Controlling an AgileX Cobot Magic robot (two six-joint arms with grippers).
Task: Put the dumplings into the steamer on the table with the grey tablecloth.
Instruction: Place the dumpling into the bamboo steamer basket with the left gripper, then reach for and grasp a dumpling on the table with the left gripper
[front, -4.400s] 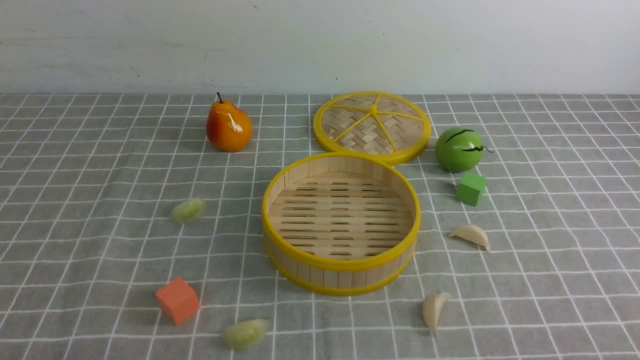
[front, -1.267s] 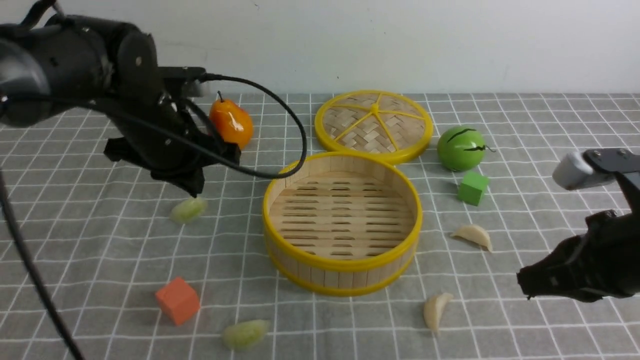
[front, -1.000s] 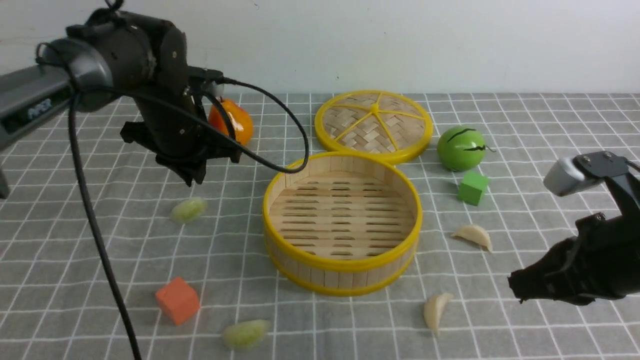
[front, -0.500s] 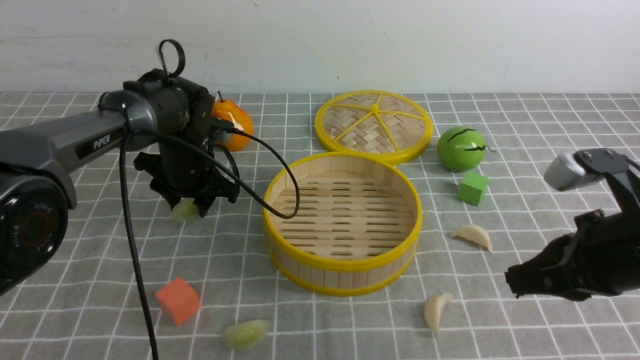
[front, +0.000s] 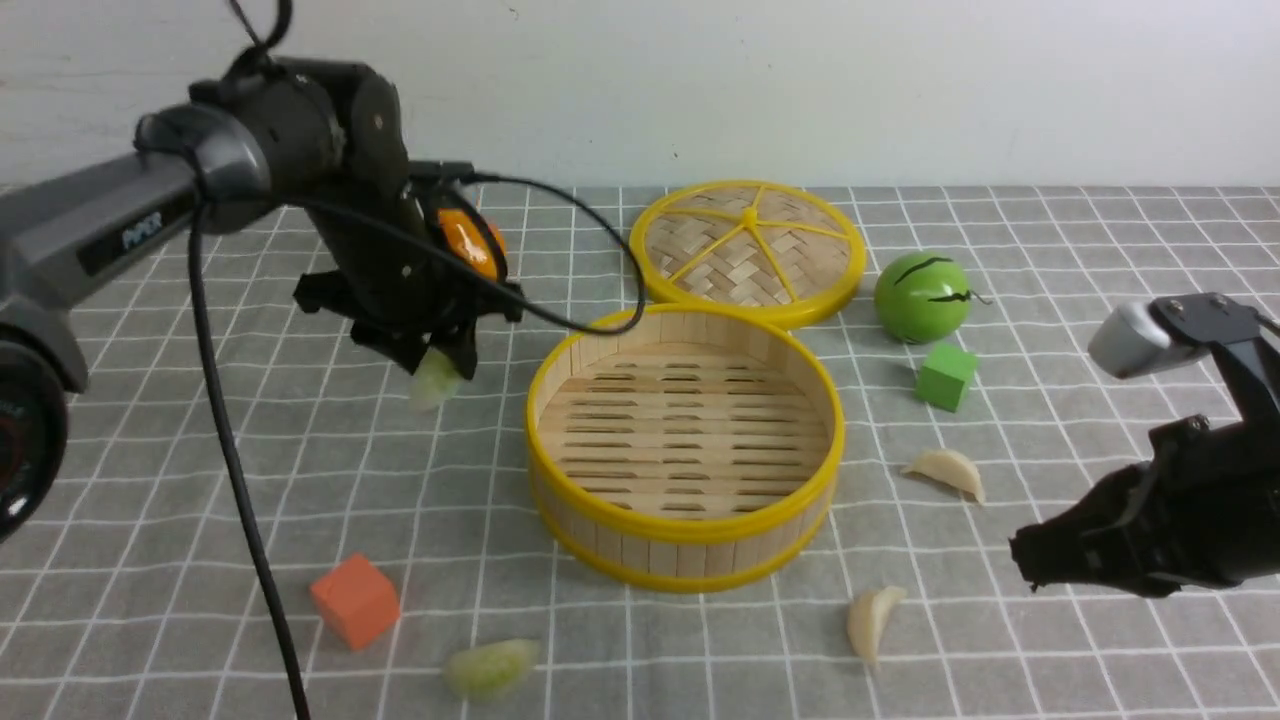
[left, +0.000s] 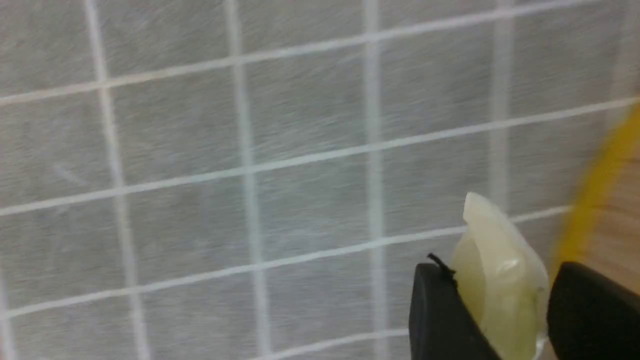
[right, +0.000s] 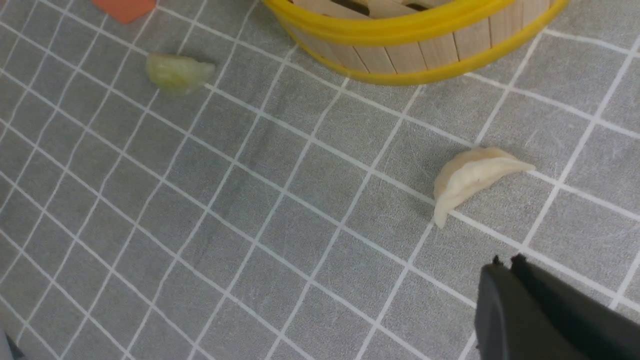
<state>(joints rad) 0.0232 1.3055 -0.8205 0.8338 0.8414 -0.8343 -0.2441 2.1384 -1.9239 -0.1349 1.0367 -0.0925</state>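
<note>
The left arm (front: 95, 235) bears white lettering on its grey link, too blurred to read for certain. No other writing shows.

There are four dumplings, two pale green and two cream-white. The left pincer (front: 440, 368) grips the lifted green dumpling (front: 435, 380) between its two black fingers (left: 442, 320). It hangs clear of the grey tablecloth (front: 150, 450), just to the left of the steamer (front: 685, 527) and outside its rim. In the left wrist view this dumpling (left: 500, 280) fills the gap between the fingers, with a blurred yellow strip of rim (left: 595, 190) close beside it. The other green dumpling (front: 490, 667) lies on the cloth in front of the steamer, toward the left. The near white dumpling (front: 868, 620) lies in front of the steamer toward the right. The far white dumpling (front: 943, 470) lies on the steamer's right side.

The right pincer (front: 1025, 560) has its jaws pressed together and holds nothing. It hovers to the right of the near white dumpling (right: 470, 177), apart from it.

There is one steamer, round and yellow-rimmed, and nothing lies on its slatted floor. One woven lid (front: 745, 250) lies flat behind it, touching or nearly touching its back rim. There are two cubes: an orange cube (front: 355, 602) at front left and a green cube (front: 942, 377) to the right of the steamer. One round green fruit (front: 920, 297) sits behind the green cube. One orange pear (front: 470, 240) shows partly behind the left arm's wrist.
</note>
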